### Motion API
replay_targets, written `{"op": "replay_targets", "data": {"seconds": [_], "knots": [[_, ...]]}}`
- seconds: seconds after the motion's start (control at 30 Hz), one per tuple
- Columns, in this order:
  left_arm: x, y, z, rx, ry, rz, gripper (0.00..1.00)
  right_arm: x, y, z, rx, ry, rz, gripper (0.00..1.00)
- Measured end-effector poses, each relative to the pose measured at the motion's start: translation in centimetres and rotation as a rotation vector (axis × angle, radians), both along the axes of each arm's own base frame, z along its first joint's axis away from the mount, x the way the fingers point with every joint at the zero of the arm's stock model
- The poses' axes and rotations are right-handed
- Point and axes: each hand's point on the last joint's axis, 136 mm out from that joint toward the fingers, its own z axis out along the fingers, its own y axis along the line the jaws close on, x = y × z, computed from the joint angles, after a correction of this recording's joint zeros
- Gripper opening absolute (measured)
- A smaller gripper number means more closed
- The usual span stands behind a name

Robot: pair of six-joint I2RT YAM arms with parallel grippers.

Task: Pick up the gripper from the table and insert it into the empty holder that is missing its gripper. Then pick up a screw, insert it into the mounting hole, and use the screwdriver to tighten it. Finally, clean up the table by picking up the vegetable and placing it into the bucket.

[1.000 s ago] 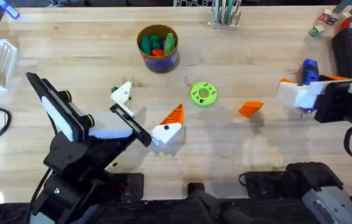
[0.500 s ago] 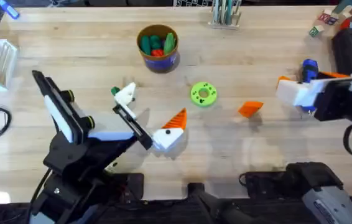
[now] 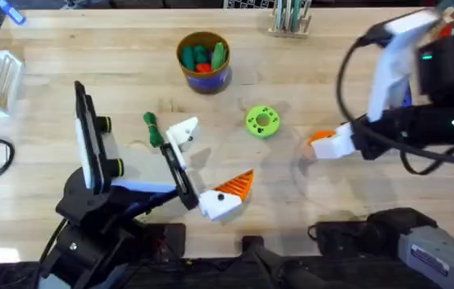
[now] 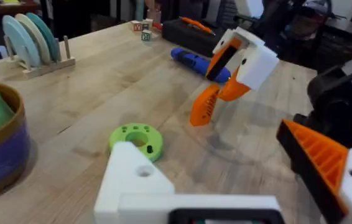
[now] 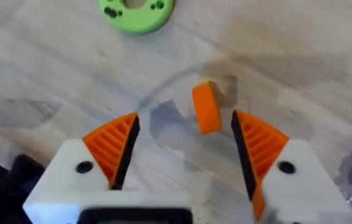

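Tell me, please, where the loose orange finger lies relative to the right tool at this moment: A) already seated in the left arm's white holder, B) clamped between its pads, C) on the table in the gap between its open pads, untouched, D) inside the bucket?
C: in the right wrist view the loose orange finger lies on the wood between the spread pads of the right tool, with bare table on either side of it.

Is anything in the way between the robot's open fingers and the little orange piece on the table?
No. The right gripper hangs open above the orange gripper piece, which lies alone on bare table. The green disc sits off to the side.
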Motion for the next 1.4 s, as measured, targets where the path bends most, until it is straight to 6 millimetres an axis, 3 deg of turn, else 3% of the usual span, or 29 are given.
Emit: {"op": "replay_targets", "data": {"seconds": [0.13,0.47,0.53,0.63,0.73,0.83,0.9,1.03,1.17,1.4], "knots": [[-0.4,-0.2,0.0,-0.001,0.002,-0.027,0.994,0.3,0.3,-1.4,-0.056,0.038,0.077,0.907],[-0.7,-0.3,0.0,-0.002,0.002,-0.044,0.994,1.0,-1.3,-3.6,-0.192,0.085,0.155,0.88],[-0.7,-0.3,0.0,-0.002,0.002,-0.044,0.994,1.2,-1.3,-3.8,-0.204,0.082,0.176,0.77],[-0.7,-0.3,0.0,-0.002,0.003,-0.044,0.993,1.4,-1.4,-3.9,-0.214,0.072,0.195,0.512],[-0.7,-0.3,0.0,-0.002,0.002,-0.045,0.993,1.6,-1.3,-3.8,-0.216,0.059,0.205,0.34],[-0.7,-0.3,0.0,-0.002,0.002,-0.045,0.994,1.7,-1.3,-3.8,-0.213,0.055,0.211,0.062],[-0.7,-0.3,0.0,-0.002,0.002,-0.045,0.994,1.8,-1.2,-3.8,-0.212,0.05,0.212,0.013],[-0.7,-0.3,0.0,-0.002,0.002,-0.045,0.994,1.5,-1.0,-3.6,-0.198,0.054,0.218,0.014],[-0.7,-0.3,0.0,-0.002,0.002,-0.045,0.994,0.6,-0.3,-1.3,-0.151,0.02,0.227,0.013],[-0.7,-0.3,0.0,-0.002,0.002,-0.045,0.994,1.2,4.8,9.0,0.191,-0.332,0.254,0.011]]}}
